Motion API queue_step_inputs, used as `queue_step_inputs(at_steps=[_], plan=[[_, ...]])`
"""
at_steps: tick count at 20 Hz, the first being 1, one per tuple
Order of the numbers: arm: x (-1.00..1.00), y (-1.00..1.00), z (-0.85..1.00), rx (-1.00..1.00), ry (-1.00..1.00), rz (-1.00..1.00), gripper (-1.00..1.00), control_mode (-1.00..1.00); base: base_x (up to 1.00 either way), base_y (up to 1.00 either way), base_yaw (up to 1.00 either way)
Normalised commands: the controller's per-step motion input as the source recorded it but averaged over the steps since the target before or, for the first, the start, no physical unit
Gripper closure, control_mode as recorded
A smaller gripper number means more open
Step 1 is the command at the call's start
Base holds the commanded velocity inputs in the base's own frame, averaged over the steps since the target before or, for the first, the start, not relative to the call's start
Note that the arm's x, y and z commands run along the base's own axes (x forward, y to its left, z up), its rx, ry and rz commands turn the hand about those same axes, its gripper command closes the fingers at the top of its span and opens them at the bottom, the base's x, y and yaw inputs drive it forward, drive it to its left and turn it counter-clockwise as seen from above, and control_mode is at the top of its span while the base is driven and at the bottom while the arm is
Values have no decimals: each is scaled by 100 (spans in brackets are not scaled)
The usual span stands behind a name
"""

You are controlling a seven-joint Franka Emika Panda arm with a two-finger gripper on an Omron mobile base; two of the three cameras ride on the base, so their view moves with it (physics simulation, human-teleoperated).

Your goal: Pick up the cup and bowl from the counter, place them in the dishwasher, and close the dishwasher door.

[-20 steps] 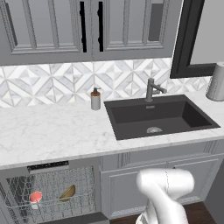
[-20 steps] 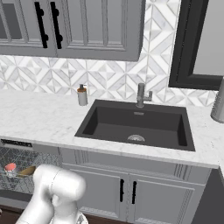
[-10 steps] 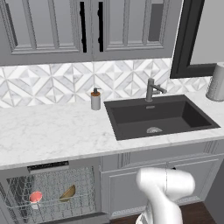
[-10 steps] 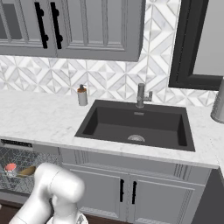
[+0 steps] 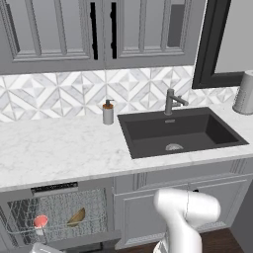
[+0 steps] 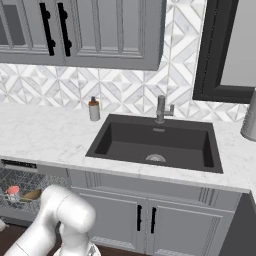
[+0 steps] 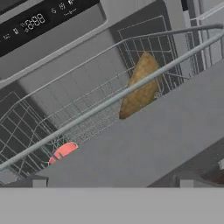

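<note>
The dishwasher [image 5: 54, 217] stands open under the counter [image 5: 59, 148]. In its wire rack lie the cup [image 5: 40, 221], red inside, and the brown bowl [image 5: 76, 216], tipped on its edge. In the right base view the cup [image 6: 13, 190] and bowl [image 6: 31, 195] sit side by side at the far left. In the hand view the bowl [image 7: 140, 87] and cup [image 7: 63, 151] rest behind the rack's rim, under the dark control strip [image 7: 39, 22]. The flat grey dishwasher door [image 7: 144, 144] lies close in front of my gripper [image 7: 112, 183]. The gripper is open and holds nothing.
A dark sink [image 5: 178, 131] with a faucet [image 5: 171, 101] is set into the counter. A grey soap dispenser [image 5: 108, 112] stands by the backsplash and a grey canister [image 5: 244, 93] at the far right. Panelled cabinet doors [image 6: 145, 220] sit under the sink.
</note>
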Motion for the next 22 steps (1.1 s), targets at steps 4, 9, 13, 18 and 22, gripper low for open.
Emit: queue_step_inputs(at_steps=[4, 9, 13, 18, 22], plan=[[46, 17, -100, 7, -44, -13, -100, -100, 0, 0, 0], [44, 24, -95, 10, -46, -10, -100, -100, 0, 0, 0], [58, 21, -93, 15, -52, -7, -100, -100, 0, 0, 0], [59, 20, -91, 14, -52, -6, -100, -100, 0, 0, 0], [53, 21, -100, 17, -51, -2, -100, -100, 0, 0, 0]])
